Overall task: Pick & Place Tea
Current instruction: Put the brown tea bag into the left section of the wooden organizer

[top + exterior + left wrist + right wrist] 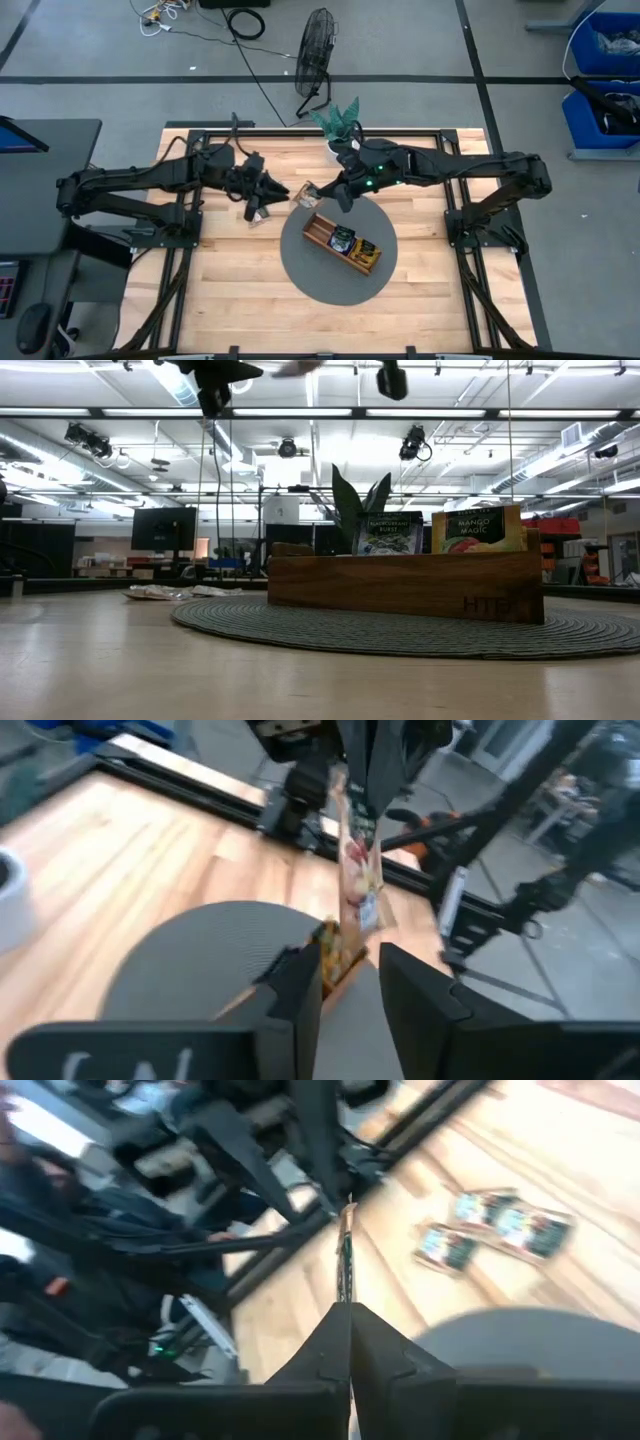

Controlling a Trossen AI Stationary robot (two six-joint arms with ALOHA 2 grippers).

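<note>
A pale tea sachet (pixel 305 193) is up in the air between my two grippers, left of the round grey mat (pixel 300 270). My right gripper (pixel 333 191) is shut on it. My left gripper (pixel 282 190) is open, with its fingers just short of the sachet's free end (pixel 352 935). The wooden tray (pixel 322 236) lies on the mat. A yellow-orange sachet (pixel 478 530) and a dark one (pixel 388 533) stand upright in it. Two or three more sachets (pixel 256 212) lie flat on the table under my left gripper. My right gripper (pixel 350 1320) pinches one edge of the sachet (pixel 345 1285) between its two fingers, coming roughly level from the table's right side. The sachet is lifted clear and sticks out toward my left gripper. My left gripper (pixel 350 975) stands just left of the sachet's free end.
A green plant in a white pot (pixel 340 125) stands at the table's far edge, just behind my right arm. Bare wood (pixel 240 300) lies near and left of the mat. A black fan (pixel 317 50) stands on the floor beyond the table.
</note>
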